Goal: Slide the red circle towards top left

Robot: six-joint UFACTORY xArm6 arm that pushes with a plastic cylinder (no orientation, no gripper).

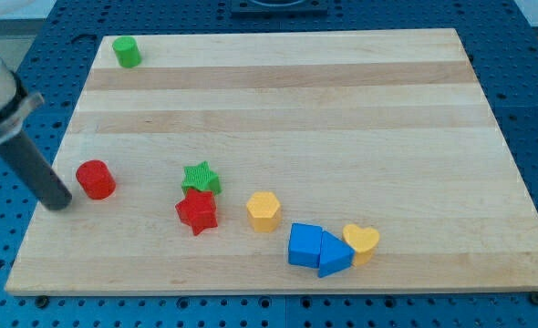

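The red circle [96,179] sits on the wooden board [278,100] near its left edge, about halfway down. My tip [59,202] rests on the board just left of and slightly below the red circle, a small gap apart from it. The dark rod slants up to the view's upper left. A green circle [127,51] stands in the board's top left corner.
A green star [201,176] touches a red star [197,212] right of the red circle. Further right lie a yellow hexagon [263,210], a blue cube [305,245], a blue triangle [334,255] and a yellow heart [361,240].
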